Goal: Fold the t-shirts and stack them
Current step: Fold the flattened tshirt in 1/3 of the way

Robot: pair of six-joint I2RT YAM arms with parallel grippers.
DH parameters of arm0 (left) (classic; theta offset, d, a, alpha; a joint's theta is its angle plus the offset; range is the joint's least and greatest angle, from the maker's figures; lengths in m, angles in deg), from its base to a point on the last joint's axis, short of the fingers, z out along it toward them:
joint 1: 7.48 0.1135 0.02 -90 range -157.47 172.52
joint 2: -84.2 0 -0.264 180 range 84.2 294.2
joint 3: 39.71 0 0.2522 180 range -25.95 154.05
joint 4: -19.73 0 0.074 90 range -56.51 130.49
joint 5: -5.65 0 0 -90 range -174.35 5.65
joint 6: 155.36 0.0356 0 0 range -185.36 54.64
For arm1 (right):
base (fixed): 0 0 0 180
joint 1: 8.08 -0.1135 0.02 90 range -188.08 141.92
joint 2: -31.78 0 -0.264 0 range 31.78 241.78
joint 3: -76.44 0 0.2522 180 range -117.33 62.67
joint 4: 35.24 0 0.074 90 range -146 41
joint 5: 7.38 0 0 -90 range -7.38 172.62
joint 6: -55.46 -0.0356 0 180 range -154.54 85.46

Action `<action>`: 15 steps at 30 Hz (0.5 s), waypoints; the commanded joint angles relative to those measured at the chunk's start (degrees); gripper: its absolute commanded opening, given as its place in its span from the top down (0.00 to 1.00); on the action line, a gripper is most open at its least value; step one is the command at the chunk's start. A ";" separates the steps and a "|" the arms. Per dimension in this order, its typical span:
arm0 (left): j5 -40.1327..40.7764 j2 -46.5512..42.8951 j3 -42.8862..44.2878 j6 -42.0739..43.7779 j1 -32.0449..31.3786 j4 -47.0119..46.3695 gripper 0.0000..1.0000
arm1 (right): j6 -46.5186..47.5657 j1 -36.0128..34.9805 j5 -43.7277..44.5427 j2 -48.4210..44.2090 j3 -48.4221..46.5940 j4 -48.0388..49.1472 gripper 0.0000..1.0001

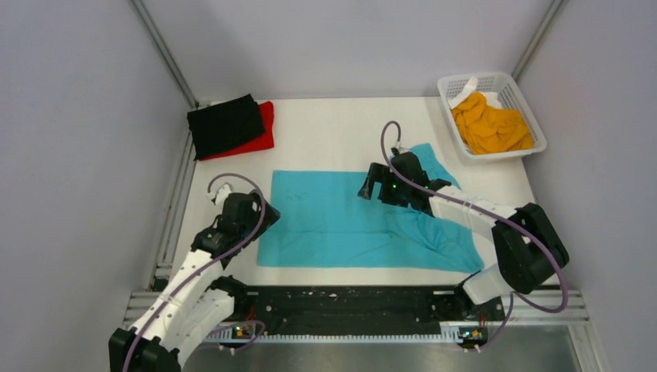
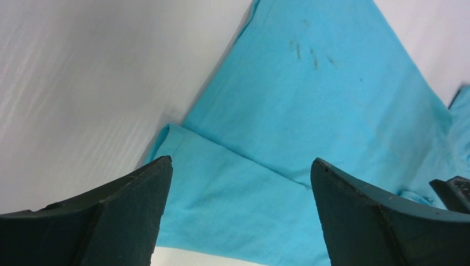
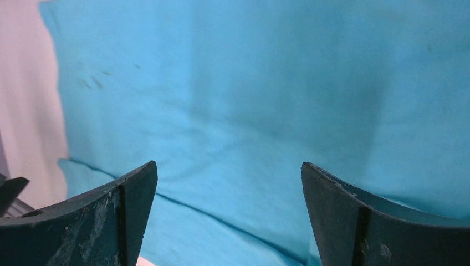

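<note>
1. 2 grippers, left gripper [image 2: 241, 166] & right gripper [image 3: 228, 166]: jaws spread wide, empty, above turquoise t-shirt [image 1: 333, 221].
2. 1 turquoise t-shirt, flat mid-table [image 1: 341, 124].
3. 1 basket [image 1: 496, 75], far right, w/ 1 orange-yellow t-shirt [image 1: 492, 124] inside.
4. 1 black t-shirt [image 1: 225, 124] atop 1 red t-shirt [image 1: 266, 132], far left.

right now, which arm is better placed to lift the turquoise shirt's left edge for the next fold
Probably left: the left fingers, open, hover at that edge of the turquoise shirt; the right fingers hang over its middle.
</note>
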 commanded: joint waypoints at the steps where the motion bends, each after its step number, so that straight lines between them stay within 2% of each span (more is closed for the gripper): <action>1: 3.49 3.20 4.36 1.21 0.00 -3.94 0.01 | 2.75 -0.64 -0.30 1.41 -6.76 5.48 0.01; 6: 3.47 11.28 7.43 1.42 2.27 -9.24 0.01 | 6.18 -0.51 7.63 -2.10 -7.82 0.76 0.01; 11: 0.35 26.26 14.55 5.17 9.22 -15.43 0.01 | 7.32 1.62 11.67 -8.46 -3.99 -1.37 0.01; 15: -2.86 41.05 25.20 11.09 12.50 -15.77 0.01 | 7.78 4.01 12.92 -14.01 0.77 -1.11 0.01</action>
